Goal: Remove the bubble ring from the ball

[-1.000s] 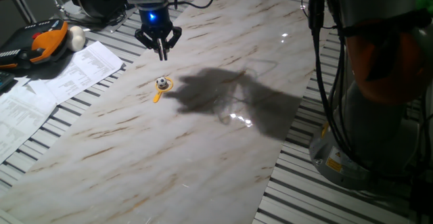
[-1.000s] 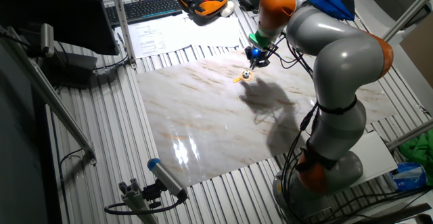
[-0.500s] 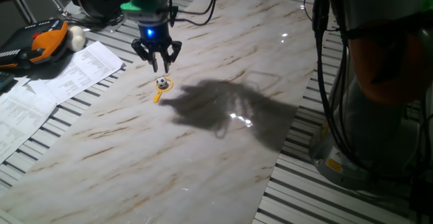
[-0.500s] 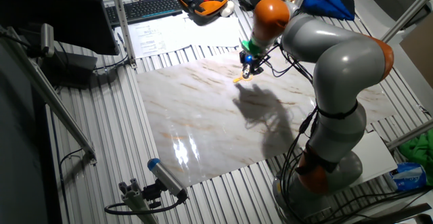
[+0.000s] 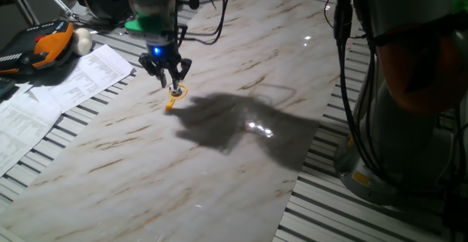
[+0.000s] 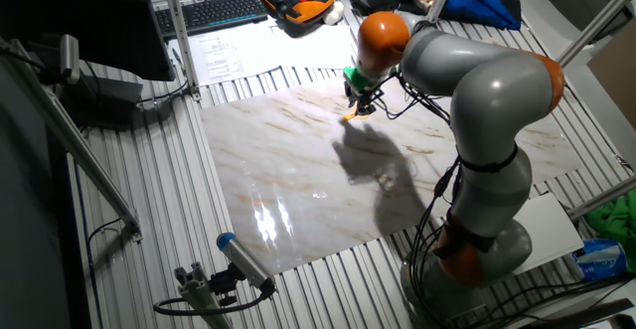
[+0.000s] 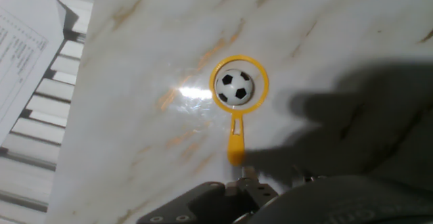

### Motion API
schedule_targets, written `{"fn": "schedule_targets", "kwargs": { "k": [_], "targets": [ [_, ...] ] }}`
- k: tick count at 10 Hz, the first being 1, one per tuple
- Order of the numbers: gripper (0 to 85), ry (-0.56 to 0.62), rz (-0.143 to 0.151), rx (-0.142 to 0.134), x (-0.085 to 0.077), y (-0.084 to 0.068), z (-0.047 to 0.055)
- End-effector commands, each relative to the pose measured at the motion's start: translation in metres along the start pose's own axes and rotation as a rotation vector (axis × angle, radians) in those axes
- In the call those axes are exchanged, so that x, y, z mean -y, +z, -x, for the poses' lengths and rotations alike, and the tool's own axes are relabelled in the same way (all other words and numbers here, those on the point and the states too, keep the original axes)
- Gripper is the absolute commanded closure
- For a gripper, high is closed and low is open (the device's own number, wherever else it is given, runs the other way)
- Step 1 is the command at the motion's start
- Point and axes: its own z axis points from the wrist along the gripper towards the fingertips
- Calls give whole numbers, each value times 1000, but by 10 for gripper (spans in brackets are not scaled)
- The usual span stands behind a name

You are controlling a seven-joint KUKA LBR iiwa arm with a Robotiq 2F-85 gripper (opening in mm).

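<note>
In the hand view the small black-and-white ball [image 7: 235, 86] lies on the marble slab [image 7: 135, 61] inside the loop of the orange-yellow bubble ring [image 7: 238, 61]. The ring's short handle points toward my gripper [image 7: 274, 176]. The fingertips show at the bottom edge, slightly apart, with nothing between them. From the side, the gripper [image 5: 170, 83] hangs just above the bubble ring [image 5: 171, 101], and its fingers cover most of the ball. Seen from the opposite side, the gripper [image 6: 360, 103] is right over the ring [image 6: 350, 117].
Printed papers [image 5: 66, 81] lie left of the slab. An orange-and-black tool [image 5: 40, 46] and a larger whitish ball [image 5: 82, 41] sit at the far left. A keyboard [image 6: 224, 11] lies at the back. The arm's base [image 6: 477, 240] stands beside the slab.
The gripper has come down and moved toward the ball and ring, from well above them to just over them. Its fingers look more parted than before. Ring and ball have not moved.
</note>
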Motion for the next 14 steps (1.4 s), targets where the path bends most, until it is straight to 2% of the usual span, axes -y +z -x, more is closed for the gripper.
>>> {"fn": "schedule_targets", "kwargs": {
  "k": [1,3,6,8,14],
  "targets": [
    [340,10,7,2,-1,5,-1],
    [340,30,20,8,-4,18,-1],
    [340,31,36,2,-9,38,4],
    [340,41,43,12,-11,45,6],
    [340,43,57,7,-14,63,15]
  ]
}}
